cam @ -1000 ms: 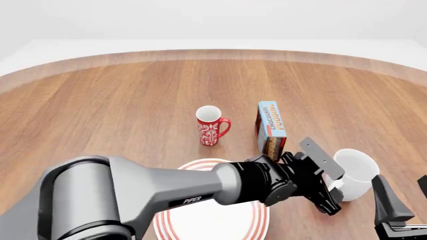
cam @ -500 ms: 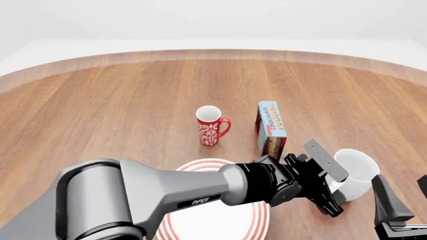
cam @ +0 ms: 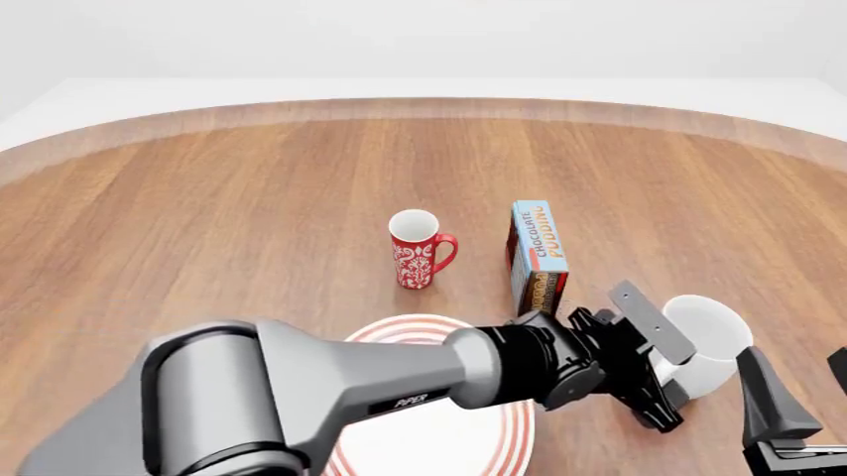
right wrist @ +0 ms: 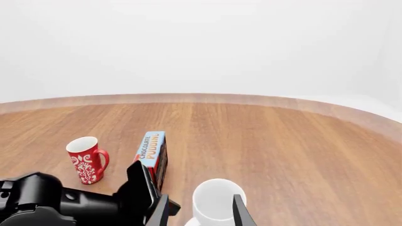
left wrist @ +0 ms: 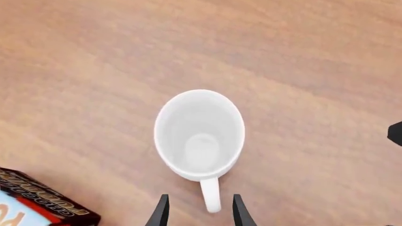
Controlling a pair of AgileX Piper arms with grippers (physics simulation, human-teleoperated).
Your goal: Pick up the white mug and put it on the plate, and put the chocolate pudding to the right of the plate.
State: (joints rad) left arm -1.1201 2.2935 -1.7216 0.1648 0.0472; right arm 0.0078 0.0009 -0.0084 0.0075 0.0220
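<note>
Left gripper [left wrist: 199, 213] hanging open above the white mug [left wrist: 199, 135], fingers straddling its handle, right gripper [right wrist: 199, 214] open nearby.

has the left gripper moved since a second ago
Yes. In the front view the left gripper has edged right, closer to the white mug, which stayed put.

Three views, white mug [left wrist: 199, 134] shared
</note>
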